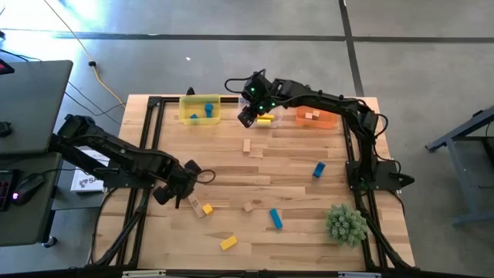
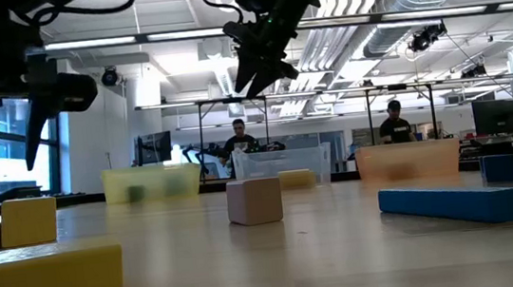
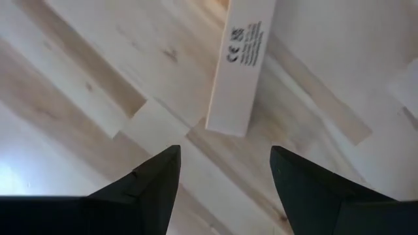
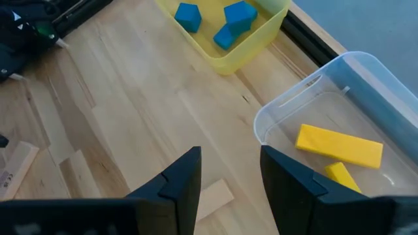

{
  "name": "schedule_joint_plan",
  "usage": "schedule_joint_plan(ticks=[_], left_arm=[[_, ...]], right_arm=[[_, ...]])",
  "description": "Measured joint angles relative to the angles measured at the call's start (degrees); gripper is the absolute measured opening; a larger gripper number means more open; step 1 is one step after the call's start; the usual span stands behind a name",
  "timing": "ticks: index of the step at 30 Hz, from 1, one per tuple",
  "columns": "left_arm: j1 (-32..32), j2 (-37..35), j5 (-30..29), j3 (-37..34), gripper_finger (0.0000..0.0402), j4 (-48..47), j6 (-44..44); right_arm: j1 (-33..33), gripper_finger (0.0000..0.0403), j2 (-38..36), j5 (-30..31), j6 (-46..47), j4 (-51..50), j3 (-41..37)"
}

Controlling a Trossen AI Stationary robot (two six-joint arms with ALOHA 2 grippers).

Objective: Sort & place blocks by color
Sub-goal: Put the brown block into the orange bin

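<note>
Hovering released near the counter's (image 1: 293, 166) left edge, the left pincer (image 3: 225, 171) hangs over a printed wood bar (image 3: 240, 62). Right pincer (image 4: 230, 171), also released and empty, hangs by the clear bin (image 4: 366, 85) holding yellow blocks (image 4: 339, 146) at the far edge.

Both arms are dark, almost black, built from rounded segments joined one after the other. The right arm (image 1: 324, 100) shows small green lights near its wrist and a thin black cable looping beside it. Each gripper, for example the left gripper (image 3: 225, 179), has two black wedge-shaped fingers with matte surface.
</note>
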Motion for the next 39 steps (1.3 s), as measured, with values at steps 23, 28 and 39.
schedule_joint_plan(ticks=[23, 28, 39], left_arm=[[-5.66, 15.85, -6.18, 0.04, 0.0227, 7.19, -5.71], [-5.66, 17.25, -6.12, 0.06, 0.0227, 8.64, -3.89], [-5.68, 18.83, -5.22, 0.22, 0.0168, 8.88, -3.71]], right_arm=[[2.78, 0.0145, 0.0, 2.41, 2.36, -2.4, -0.04], [2.79, 0.0145, 0.0, 2.47, 2.34, -3.78, -0.04], [2.97, 0.0145, 0.02, 2.49, 2.34, -4.99, -0.2]])
